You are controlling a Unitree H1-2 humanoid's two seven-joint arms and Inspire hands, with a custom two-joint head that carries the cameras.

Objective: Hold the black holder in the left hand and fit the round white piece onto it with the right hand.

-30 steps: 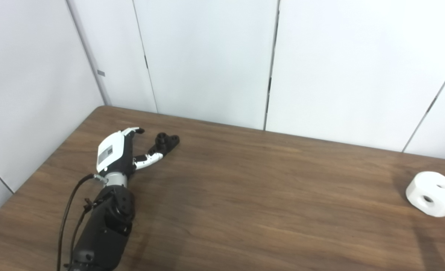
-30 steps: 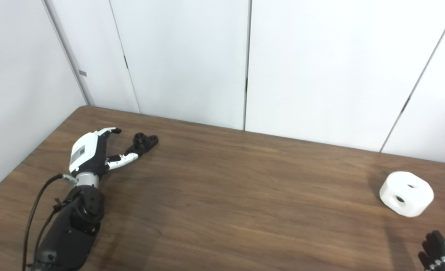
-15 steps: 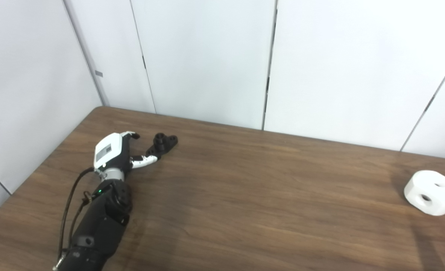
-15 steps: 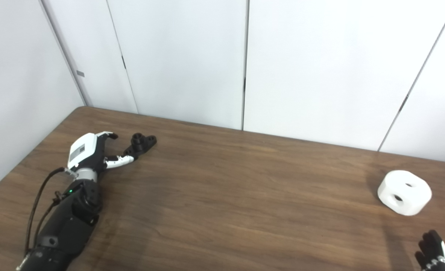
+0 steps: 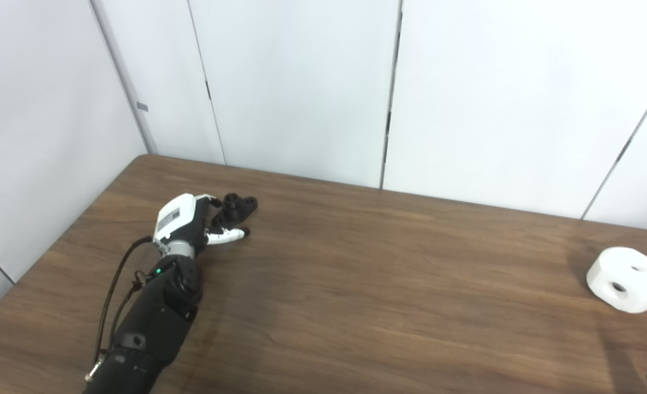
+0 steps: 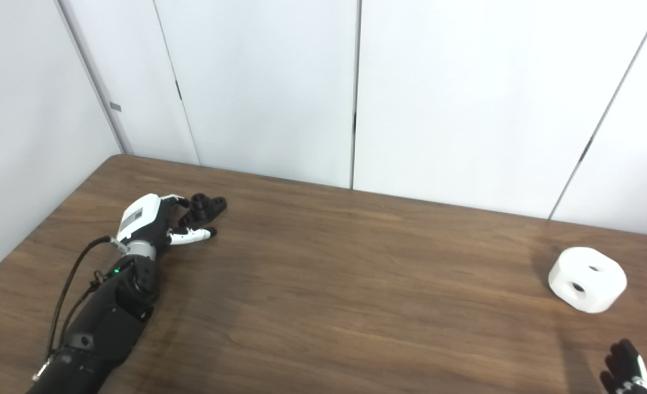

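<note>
- Your left hand (image 5: 184, 221) is at the far left part of the wooden table (image 5: 356, 284), right up against the black holder (image 5: 235, 207).
- The fingers (image 5: 212, 201) reach over the near-left side of the holder, and the white thumb (image 5: 227, 235) sticks out along the table just in front of it.
- The holder lies on the tabletop, partly inside that spread; thumb and fingers stand apart, nothing clamped, so the hand reads as not yet gripping.
- Whether the fingertips actually touch the holder, you can't tell from here; black on black blurs the contact.
- A green light (image 5: 158, 271) glows on the left forearm, and a dark cable (image 5: 112, 290) loops along its outer side.
- Over on the far right, the round white piece (image 5: 628, 279) sits flat on the table, well apart from the holder, with holes showing on its top and front face.
- Your right hand (image 6: 627, 375) just peeks in at the bottom right corner, near the white piece but not touching it.
- Only its dark fingertips show, pointing up and slightly spread; it holds nothing you can see, but its full state can't be read from this sliver.
- White wall panels (image 5: 301, 82) stand behind the table's far edge.
</note>
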